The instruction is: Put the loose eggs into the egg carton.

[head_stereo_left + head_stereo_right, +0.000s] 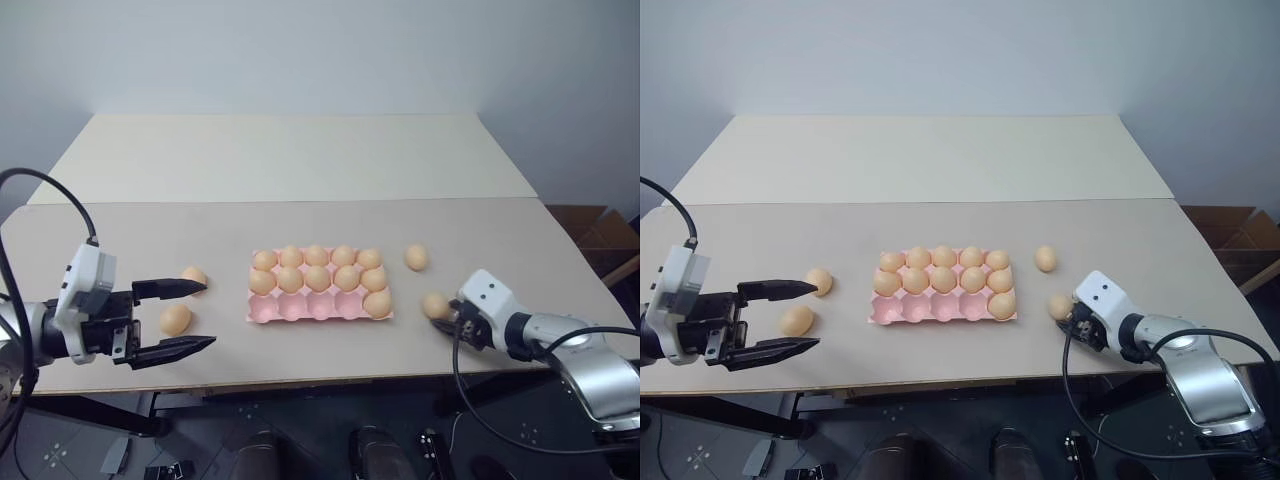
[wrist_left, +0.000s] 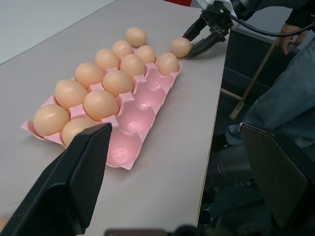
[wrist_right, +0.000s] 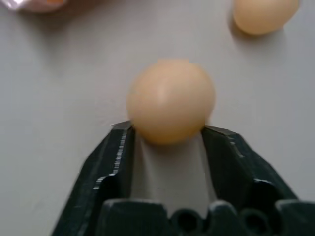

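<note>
Tabletop with egg carton [image 1: 320,306] at centre. The pink carton holds eleven eggs: its far and middle rows are full, and the near row has one egg in the cup at the robot's right end, with the other four cups bare.

Right gripper [image 3: 167,135], low on the table to the right of the carton. Its two black fingers [image 3: 115,152] close on the near end of a loose egg [image 3: 171,101], one finger touching each side; the egg rests on the table and most of it projects beyond the fingertips. In the left wrist view the same gripper [image 2: 197,43] shows beside that egg [image 2: 181,46], just off the carton's corner. In the head view this egg [image 1: 435,305] lies near the carton's right end.

A second loose egg [image 1: 416,258] lies farther back on the table, right of the carton and apart from both it and the gripped egg.

Left gripper [image 1: 190,318], held left of the carton with its fingers wide apart and nothing between them. Two more loose eggs lie there: one [image 1: 175,319] sits between the finger lines as seen from the head, whether touched cannot be told; the other [image 1: 194,276] lies just beyond the far fingertip.
</note>
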{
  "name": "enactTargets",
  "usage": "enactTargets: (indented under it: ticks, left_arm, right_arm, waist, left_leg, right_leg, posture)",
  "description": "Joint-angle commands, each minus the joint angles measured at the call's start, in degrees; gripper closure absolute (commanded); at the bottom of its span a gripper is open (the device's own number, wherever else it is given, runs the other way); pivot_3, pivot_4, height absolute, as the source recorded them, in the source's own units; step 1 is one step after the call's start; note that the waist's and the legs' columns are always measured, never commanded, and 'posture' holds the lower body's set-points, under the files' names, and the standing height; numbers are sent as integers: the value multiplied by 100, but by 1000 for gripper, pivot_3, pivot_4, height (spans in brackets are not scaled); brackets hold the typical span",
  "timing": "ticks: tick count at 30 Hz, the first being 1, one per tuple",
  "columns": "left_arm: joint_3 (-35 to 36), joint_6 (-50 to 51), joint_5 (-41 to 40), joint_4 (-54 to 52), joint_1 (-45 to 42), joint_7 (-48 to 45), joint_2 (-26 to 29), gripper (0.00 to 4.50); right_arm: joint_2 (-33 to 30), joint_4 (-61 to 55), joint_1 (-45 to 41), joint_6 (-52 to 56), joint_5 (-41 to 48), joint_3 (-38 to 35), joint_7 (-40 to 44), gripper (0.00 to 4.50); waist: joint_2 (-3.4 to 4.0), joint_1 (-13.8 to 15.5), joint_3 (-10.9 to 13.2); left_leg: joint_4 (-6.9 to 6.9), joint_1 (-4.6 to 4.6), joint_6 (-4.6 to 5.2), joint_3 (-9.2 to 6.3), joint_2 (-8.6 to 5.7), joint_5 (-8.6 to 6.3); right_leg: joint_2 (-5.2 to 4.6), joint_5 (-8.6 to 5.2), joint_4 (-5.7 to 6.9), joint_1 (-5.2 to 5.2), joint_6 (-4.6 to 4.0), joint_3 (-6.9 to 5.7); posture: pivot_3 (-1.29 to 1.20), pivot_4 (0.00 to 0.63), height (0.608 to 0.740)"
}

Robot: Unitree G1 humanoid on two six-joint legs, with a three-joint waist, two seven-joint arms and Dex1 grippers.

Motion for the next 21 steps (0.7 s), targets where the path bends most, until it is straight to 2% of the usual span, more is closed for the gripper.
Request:
enactTargets:
  ticks: [1,10,13,19,21]
  left_arm:
    - [202,24,-38,-126,15,33,69,0]
    - [156,-24,-12,-91,-23,26,73,0]
    - [151,-36,-3,-84,-22,14,73,0]
    - [175,-53,11,-93,14,0,64,0]
    - [175,-63,18,-99,25,-2,58,0]
  right_arm:
    - [-21,-200,-54,65,45,-142,-31,3159]
    - [-67,-511,-89,95,213,-240,58,3159]
    - [-155,-649,-59,73,302,-281,167,2264]
    - [-262,-892,13,46,556,-393,440,171]
    - [-215,-894,-9,-9,553,-339,430,76]
  waist:
    - [0,1,0]
    - [0,7,0]
    - [0,5,0]
    - [0,8,0]
    - [0,8,0]
  left_leg:
    - [0,0,0,0,0,0]
    - [0,0,0,0,0,0]
    - [0,0,0,0,0,0]
    - [0,-1,0,0,0,0]
    - [0,-1,0,0,0,0]
  right_leg:
    - [0,-1,-1,0,-1,0]
    - [0,1,-1,0,1,-1]
    - [0,0,0,0,1,0]
    - [0,0,-1,0,1,-1]
    - [0,0,-1,0,1,-1]
  posture:
    - [0,150,740]
    - [0,150,740]
    - [0,150,740]
    - [0,150,740]
    - [0,150,740]
